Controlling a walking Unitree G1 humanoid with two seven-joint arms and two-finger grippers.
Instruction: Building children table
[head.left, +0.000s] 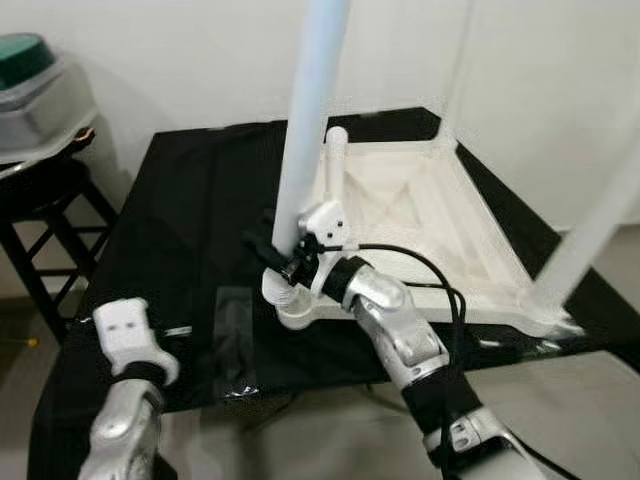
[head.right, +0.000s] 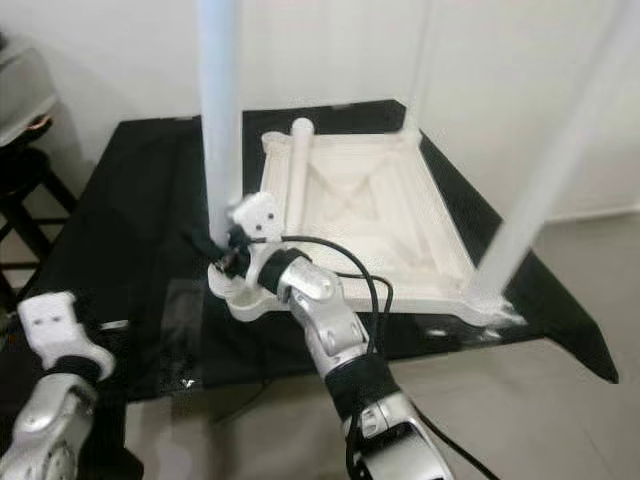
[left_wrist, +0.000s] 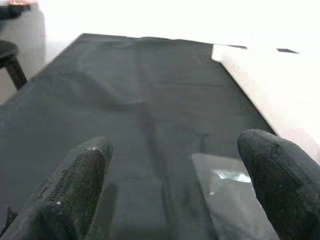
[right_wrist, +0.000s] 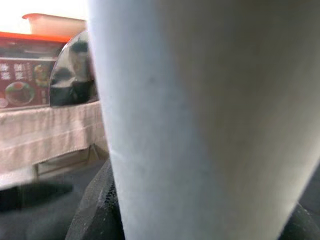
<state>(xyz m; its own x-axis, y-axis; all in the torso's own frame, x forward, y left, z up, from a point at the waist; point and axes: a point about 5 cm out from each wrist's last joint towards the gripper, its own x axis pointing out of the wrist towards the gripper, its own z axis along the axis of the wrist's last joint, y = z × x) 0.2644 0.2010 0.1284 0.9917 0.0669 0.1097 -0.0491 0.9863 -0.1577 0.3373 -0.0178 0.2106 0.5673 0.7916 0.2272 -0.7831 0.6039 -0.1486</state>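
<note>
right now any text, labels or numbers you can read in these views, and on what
None can be read.
Red box behind the table leg: pale print beside food pictures, too blurred to read.
Right gripper and left gripper: no markings seen.

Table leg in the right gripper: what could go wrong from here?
1. The right gripper clamps the table leg low, near the corner socket; the long length above could lever it askew.
2. That corner of the upturned tabletop lies near the front edge of the black cloth, so sideways force could slide it off.
3. The left gripper hangs open over the cloth and steadies nothing.
</note>
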